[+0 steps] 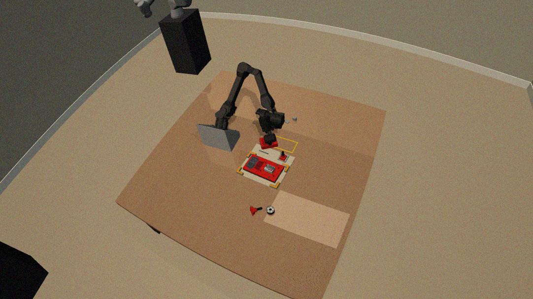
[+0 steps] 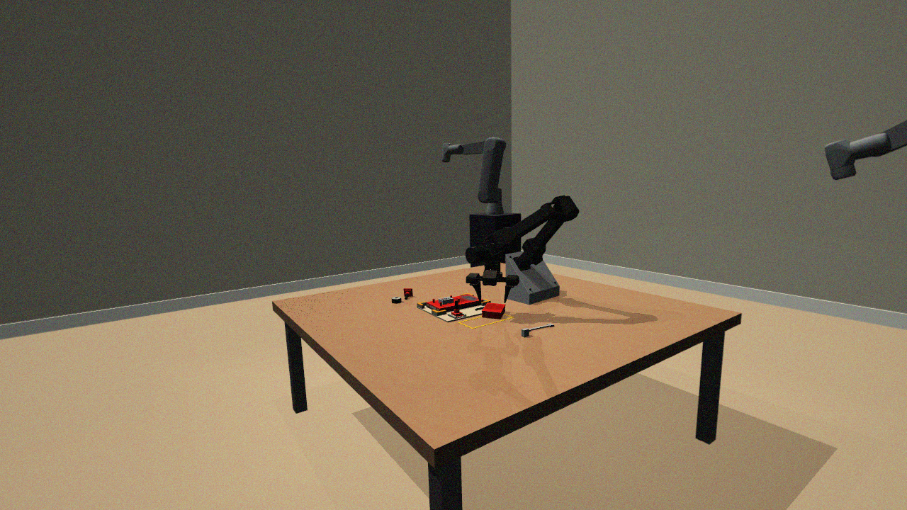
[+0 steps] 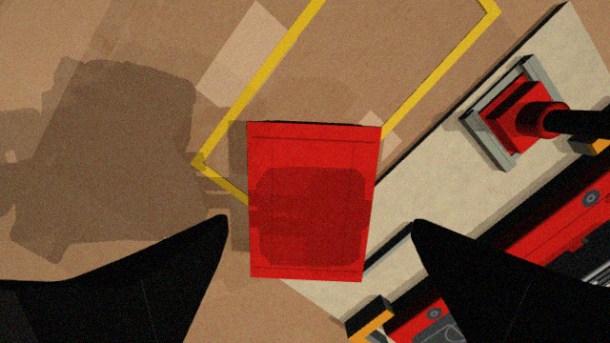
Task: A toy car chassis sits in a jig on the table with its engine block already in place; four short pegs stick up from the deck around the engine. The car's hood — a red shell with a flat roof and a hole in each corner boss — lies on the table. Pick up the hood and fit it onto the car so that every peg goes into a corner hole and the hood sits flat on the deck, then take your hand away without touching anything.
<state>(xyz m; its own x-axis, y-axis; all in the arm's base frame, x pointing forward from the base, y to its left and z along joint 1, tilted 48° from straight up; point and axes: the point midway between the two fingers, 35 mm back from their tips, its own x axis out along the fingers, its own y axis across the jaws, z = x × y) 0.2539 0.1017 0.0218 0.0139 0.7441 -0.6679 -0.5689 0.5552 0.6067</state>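
Your gripper (image 1: 269, 140) (image 2: 493, 300) (image 3: 321, 225) is above the hood (image 1: 264, 143) (image 2: 493, 309) (image 3: 311, 202), jaws released and spread wide, nothing between them. You have the hood on the table (image 1: 221, 206) (image 2: 443, 393) (image 3: 267, 312), roof up, overlapping one end of the yellow outline (image 1: 295, 147) (image 2: 474, 327) (image 3: 261, 87), off the car. You find the car (image 1: 263, 167) (image 2: 453, 302) (image 3: 567, 214) in the jig (image 1: 257, 179) (image 2: 443, 316) (image 3: 405, 178), engine (image 1: 269, 168) (image 2: 446, 300) seated on its deck. A red-based black knob (image 1: 283, 156) (image 2: 457, 309) (image 3: 534, 119) stands upright on the jig beside the car.
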